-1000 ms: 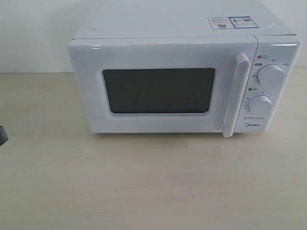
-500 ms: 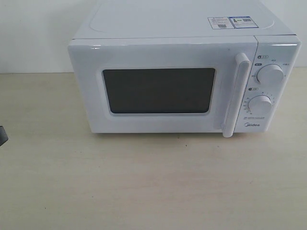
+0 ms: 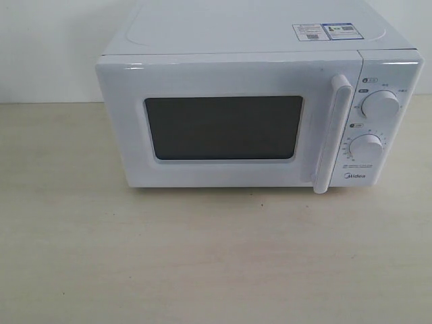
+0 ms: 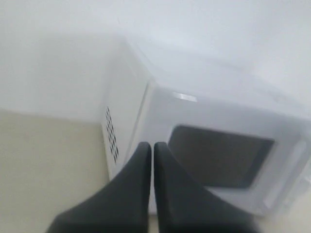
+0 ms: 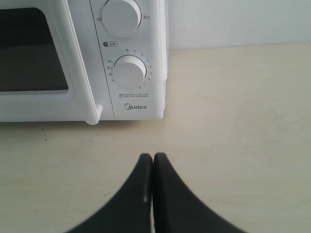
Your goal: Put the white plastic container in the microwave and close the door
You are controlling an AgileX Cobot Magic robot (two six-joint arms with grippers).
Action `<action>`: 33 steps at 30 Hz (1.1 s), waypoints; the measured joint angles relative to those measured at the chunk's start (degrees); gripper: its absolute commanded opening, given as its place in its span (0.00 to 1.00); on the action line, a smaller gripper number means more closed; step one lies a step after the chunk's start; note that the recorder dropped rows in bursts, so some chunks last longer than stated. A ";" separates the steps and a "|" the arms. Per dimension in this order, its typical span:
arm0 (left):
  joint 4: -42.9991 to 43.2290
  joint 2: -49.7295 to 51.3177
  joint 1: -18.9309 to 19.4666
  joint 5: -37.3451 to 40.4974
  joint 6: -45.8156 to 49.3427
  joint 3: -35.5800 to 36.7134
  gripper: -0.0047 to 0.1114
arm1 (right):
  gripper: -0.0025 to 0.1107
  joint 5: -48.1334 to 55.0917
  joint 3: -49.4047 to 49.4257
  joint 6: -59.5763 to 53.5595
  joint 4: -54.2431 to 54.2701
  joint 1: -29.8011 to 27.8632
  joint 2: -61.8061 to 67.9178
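Here my right pincer (image 5: 153, 158) is pressed shut with nothing between its tips, hovering over bare table (image 5: 233, 121) in front of the microwave (image 3: 256, 115), off toward the corner with the knobs (image 5: 127, 73). My left pincer (image 4: 152, 148) is closed and empty too, held up in the air off the microwave's other front corner, the one beside the vented side wall; that view is blurred, so I can't say more than that.

The door (image 3: 223, 121) lies flush against the microwave's front, its bar handle (image 3: 334, 135) upright next to the knobs. The white plastic container shows in none of my views. Nothing sits on the table in front of the microwave, and the dark window (image 3: 223, 127) gives away nothing of what is behind it. I judge it may already be inside, with the job near its end, but I cannot confirm that.

Were I to handle such a box, I would expect it to be light, with smooth, slippery walls that give under a hard squeeze. I would grip it across its short width at the stiffer rim under the lid, gently, and keep it level.
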 measured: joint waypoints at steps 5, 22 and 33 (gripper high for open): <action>0.00 -11.05 3.66 -0.95 0.45 0.00 0.08 | 0.02 0.00 0.00 0.00 0.00 0.00 0.00; 49.01 -14.10 3.91 3.81 -42.50 7.11 0.08 | 0.02 0.00 0.00 0.00 0.12 0.00 0.00; 68.50 -14.10 3.28 0.46 -55.10 12.36 0.08 | 0.02 0.00 0.00 0.00 0.12 0.00 0.00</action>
